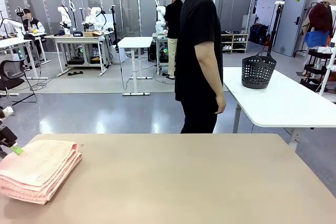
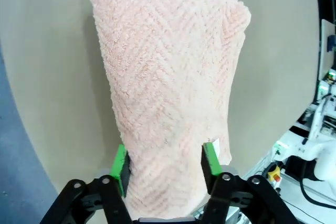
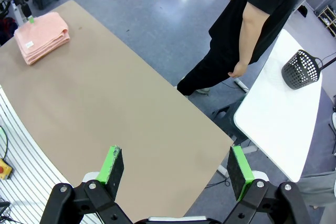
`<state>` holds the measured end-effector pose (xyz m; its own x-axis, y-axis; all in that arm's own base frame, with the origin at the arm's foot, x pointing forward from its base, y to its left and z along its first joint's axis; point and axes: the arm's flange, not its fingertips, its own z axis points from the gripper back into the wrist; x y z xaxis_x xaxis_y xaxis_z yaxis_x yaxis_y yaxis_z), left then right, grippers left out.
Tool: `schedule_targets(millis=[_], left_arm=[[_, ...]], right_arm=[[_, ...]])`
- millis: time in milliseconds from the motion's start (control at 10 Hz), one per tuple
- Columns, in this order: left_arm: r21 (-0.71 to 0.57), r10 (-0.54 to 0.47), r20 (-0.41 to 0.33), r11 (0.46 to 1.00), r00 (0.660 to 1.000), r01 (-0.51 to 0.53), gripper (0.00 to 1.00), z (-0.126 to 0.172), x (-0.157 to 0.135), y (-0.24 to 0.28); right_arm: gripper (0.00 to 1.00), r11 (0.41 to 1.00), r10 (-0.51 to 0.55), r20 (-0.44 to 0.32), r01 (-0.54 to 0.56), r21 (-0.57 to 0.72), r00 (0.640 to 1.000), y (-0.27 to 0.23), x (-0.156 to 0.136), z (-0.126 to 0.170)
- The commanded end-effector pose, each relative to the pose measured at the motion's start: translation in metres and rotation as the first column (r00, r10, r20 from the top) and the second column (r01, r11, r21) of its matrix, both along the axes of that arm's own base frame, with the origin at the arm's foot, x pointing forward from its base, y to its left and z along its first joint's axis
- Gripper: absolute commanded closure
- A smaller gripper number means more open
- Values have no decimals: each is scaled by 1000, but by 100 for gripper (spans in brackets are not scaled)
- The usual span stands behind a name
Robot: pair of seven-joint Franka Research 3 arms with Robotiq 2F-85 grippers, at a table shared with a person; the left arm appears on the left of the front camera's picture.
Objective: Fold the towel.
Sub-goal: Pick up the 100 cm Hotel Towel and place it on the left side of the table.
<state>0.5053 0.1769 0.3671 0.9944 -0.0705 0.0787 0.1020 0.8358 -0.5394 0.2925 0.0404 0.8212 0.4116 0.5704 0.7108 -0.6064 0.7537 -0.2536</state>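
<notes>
Towel (image 1: 38, 170): lies folded in a thick, layered stack at the left end of the desk (image 1: 184, 182)
Left gripper (image 2: 164, 167): green pads apart on either side of the stack's near end, cloth between them but not pinched
Right gripper (image 3: 176, 167): fingers wide apart, holding nothing, raised high above the desk
Step in hand: letting go, as I judge it
Advice: open fully, then back straight away from the stack so no pad drags a layer loose

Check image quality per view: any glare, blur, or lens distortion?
Front view: sharp, even lighting, soft ceiling-light glare on the grey floor. Left wrist view: towel weave crisp, table edge bowed by the wide lens. Right wrist view: table edge curves too, bright glare spot on the floor, right gripper fingers sharp.
</notes>
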Motion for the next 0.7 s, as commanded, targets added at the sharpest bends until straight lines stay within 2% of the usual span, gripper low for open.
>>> schedule_targets(millis=[0,100,200,500,600], left_arm=[[69,9,13,998,1000,-10,0,9,-14,-10],[113,21,32,993,999,-24,9,15,-20,-10],[115,17,62,993,998,-24,0,26,-32,-16],[175,-56,146,984,988,30,0,50,-65,-36],[109,-33,88,994,996,24,0,40,-37,-16]], right_arm=[[0,1000,-14,-1,14,4,1000,1,-1,0],[0,1000,-14,-1,14,4,1000,1,-1,0],[0,1000,-14,-1,14,4,1000,1,-1,0],[0,1000,-14,-1,14,4,1000,1,-1,0],[0,1000,-14,-1,14,4,1000,1,-1,0]])
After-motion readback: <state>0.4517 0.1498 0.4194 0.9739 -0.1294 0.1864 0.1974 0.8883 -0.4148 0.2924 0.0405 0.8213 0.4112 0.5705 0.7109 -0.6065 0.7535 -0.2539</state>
